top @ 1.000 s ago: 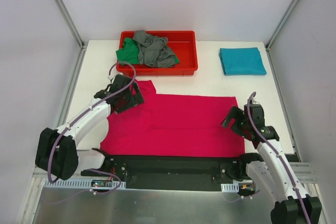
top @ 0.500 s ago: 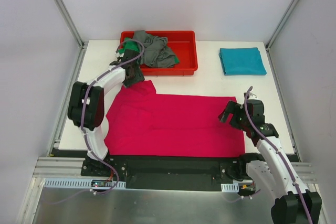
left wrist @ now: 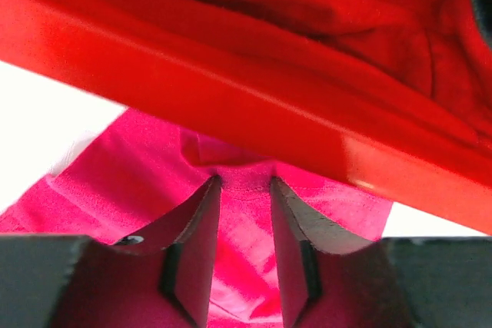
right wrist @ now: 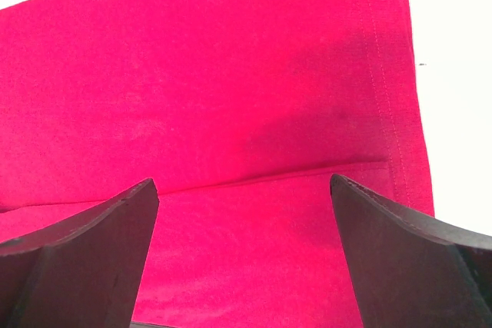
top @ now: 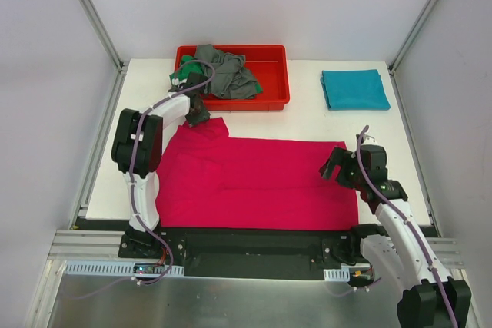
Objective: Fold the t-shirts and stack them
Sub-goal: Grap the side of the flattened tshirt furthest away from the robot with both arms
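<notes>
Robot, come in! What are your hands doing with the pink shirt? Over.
Left gripper slightly open at pink shirt sleeve. Right gripper wide open above shirt's other end. Red tray crowds left gripper.

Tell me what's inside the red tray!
A crumpled grey t-shirt lies in the red tray, with a green t-shirt bunched at its left end. The tray floor under them is covered, so I cannot tell if anything else hides there.
</notes>
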